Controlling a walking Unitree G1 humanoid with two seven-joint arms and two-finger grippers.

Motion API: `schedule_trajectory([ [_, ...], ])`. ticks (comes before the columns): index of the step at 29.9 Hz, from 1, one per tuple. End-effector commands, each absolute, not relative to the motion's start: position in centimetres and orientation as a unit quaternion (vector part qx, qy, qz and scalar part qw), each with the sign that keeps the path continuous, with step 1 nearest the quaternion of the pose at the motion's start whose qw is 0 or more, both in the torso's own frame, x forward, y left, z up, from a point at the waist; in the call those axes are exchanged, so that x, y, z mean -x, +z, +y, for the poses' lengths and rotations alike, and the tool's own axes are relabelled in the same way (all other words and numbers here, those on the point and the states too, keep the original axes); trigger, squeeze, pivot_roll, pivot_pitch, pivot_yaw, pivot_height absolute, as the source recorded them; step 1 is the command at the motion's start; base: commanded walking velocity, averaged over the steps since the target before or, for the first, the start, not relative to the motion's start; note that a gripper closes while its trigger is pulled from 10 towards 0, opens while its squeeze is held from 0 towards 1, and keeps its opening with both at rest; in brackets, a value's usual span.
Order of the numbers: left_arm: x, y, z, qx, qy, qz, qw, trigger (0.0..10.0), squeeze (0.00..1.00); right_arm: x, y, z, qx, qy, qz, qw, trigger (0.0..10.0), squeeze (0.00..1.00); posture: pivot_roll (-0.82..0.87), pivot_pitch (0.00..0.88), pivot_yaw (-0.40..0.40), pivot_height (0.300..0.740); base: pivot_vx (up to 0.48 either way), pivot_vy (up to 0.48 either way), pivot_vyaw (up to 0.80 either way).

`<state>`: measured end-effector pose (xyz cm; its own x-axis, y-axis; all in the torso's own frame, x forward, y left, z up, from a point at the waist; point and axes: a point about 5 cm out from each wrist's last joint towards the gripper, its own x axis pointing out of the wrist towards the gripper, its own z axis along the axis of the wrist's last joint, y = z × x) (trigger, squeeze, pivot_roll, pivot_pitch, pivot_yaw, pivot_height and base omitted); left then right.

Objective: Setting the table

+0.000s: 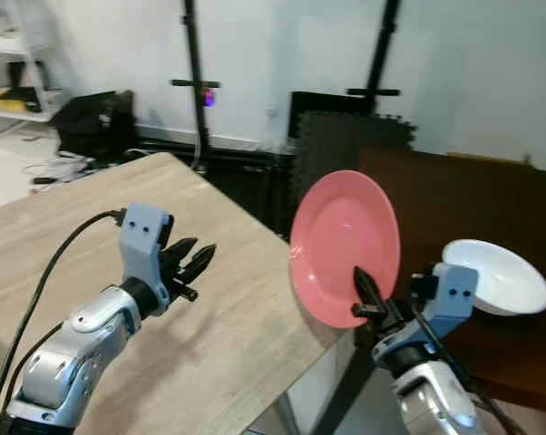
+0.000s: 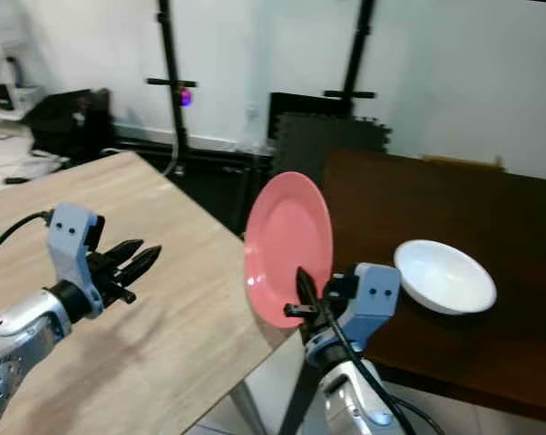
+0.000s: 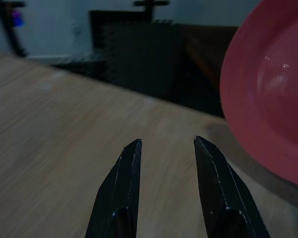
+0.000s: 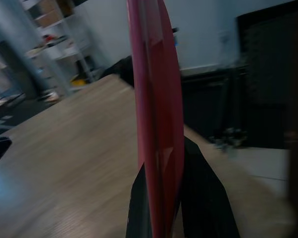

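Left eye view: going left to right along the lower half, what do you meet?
Left end effector over the light wooden table → pink plate, held upright by the right end effector → white bowl on the dark table.

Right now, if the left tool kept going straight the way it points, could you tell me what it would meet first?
Probably nothing on the light wooden table: the left tool, open, points low across bare tabletop. The pink plate sits off to one side; depth is unclear.
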<state>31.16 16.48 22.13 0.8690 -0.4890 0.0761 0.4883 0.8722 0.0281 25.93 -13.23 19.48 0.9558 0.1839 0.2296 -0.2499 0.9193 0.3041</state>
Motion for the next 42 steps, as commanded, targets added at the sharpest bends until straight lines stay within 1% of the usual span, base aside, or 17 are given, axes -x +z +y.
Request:
schedule_trajectory([
  [1,-31.19,21.62,16.74,-0.01,-0.248,-0.031,0.968,10.0,0.0,-25.84,19.31,-13.35,-0.167,0.108,-0.098,0.975,10.0,0.0,0.05,0.087,0.021,0.74,0.0,0.0,0.0],
  [6,-31.34,21.49,16.82,-0.015,-0.239,-0.031,0.97,10.0,0.0,-25.86,19.23,-13.37,-0.167,0.107,-0.098,0.975,10.0,0.0,0.05,0.088,0.023,0.74,0.0,-0.195,0.0],
  [37,-31.56,21.47,16.52,-0.009,-0.244,-0.032,0.969,10.0,0.0,-25.74,18.94,-13.36,-0.168,0.105,-0.094,0.976,10.0,0.0,0.05,0.088,0.024,0.74,0.0,-0.475,0.0],
  [40,-31.52,21.48,16.53,-0.002,-0.249,-0.033,0.968,10.0,0.0,-25.77,18.92,-13.31,-0.167,0.106,-0.094,0.976,10.0,0.0,0.05,0.087,0.024,0.74,0.0,-0.3,0.0],
  [42,-31.25,21.69,16.57,0.019,-0.266,-0.034,0.963,10.0,0.0,-25.77,18.9,-13.34,-0.166,0.105,-0.094,0.976,10.0,0.0,0.04,0.084,0.026,0.74,0.0,0.0,0.0],
])
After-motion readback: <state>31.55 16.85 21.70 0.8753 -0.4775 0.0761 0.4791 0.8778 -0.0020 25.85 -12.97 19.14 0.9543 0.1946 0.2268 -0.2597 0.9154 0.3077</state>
